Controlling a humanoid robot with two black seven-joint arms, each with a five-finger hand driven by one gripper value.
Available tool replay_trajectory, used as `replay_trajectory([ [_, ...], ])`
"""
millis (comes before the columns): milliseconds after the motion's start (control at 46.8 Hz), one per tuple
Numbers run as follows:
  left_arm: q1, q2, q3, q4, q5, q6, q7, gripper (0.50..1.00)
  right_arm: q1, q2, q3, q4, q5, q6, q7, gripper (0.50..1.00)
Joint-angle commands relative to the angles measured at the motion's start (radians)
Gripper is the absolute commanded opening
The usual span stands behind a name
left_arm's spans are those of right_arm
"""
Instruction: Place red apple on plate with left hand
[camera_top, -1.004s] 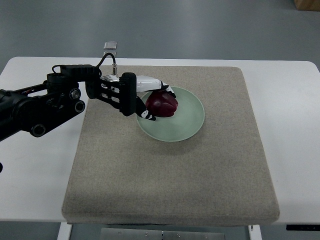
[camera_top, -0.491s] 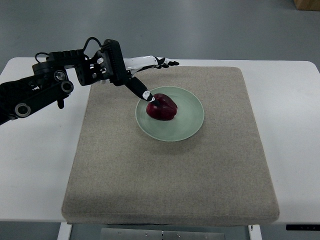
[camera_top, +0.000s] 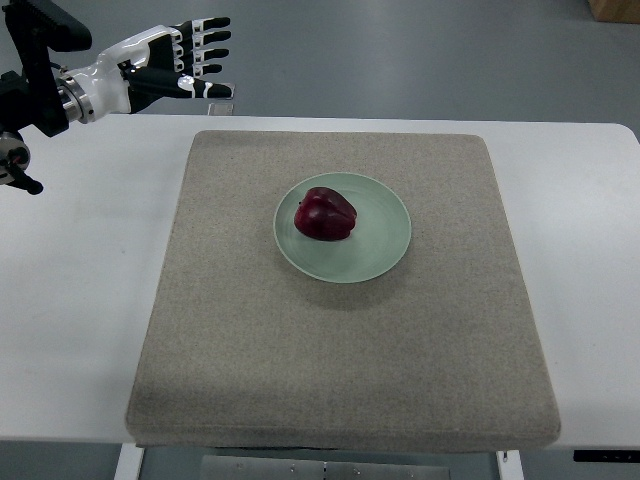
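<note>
So the left hand (camera_top: 185, 62) is up in the upper left corner of the frame, fingers (camera_top: 205, 45) spread out flat and pointing right, holding nothing at all. It's well apart from everything on the table, hanging over the far edge, which reads to me like it's still moving out of the way so it can't bump anything. The red apple (camera_top: 325, 214) is sitting on the pale green plate (camera_top: 385, 235), a little left of the plate's middle, lying somewhat on its side as far as I can tell (the dark skin makes the stem end hard to pick out). It's inside the rim, not perched on it, so I'd guess it won't roll off. The plate sits in the upper middle of the frame on a beige mat (camera_top: 340, 360), which probably gives it some grip on the white table (camera_top: 70, 320). No right arm anywhere in the shot. Judging by how things lie, the placing looks done to me, nothing left but keeping the hand clear.
</note>
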Motion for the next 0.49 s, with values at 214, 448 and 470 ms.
replay_trajectory([
  [214, 0.014, 0.064, -0.043, 0.054, -0.434, -0.13, 0.143, 0.999, 0.0, 0.0, 0.0, 0.0, 0.0, 0.0, 0.0, 0.928],
  [448, 0.032, 0.062, -0.05, 0.134, -0.586, -0.159, 0.195, 0.999, 0.0, 0.0, 0.0, 0.0, 0.0, 0.0, 0.0, 0.928],
  [470, 0.034, 0.061, -0.05, 0.137, -0.601, -0.159, 0.2, 0.999, 0.0, 0.0, 0.0, 0.0, 0.0, 0.0, 0.0, 0.928],
])
